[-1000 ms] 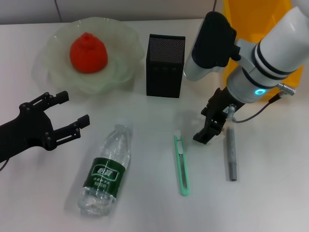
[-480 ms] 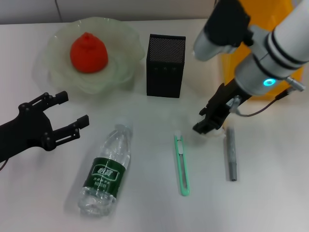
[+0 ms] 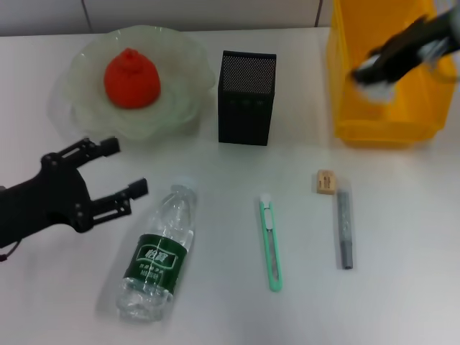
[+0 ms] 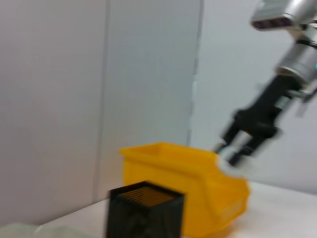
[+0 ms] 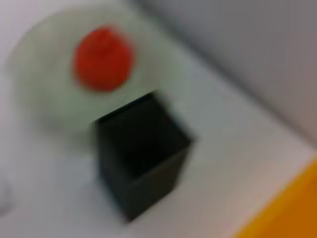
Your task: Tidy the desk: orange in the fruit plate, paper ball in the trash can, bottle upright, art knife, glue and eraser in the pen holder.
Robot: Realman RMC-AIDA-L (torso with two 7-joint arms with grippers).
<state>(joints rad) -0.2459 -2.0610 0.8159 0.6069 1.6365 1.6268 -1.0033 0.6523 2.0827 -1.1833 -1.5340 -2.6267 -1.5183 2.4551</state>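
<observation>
Paper ball (image 3: 372, 80) pinched in right fingers (image 3: 368, 66) above trash can (image 3: 374, 133); left fingers (image 3: 108, 147) spread.

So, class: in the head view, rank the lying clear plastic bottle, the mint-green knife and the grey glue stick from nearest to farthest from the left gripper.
From the left gripper:
1. Clear plastic bottle, beside it.
2. Mint-green knife, mid-table.
3. Grey glue stick, far right.

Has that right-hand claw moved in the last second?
Yes. The right gripper has risen from the table near the glue and swung back over the trash can, carrying something white, likely the paper ball.
</observation>
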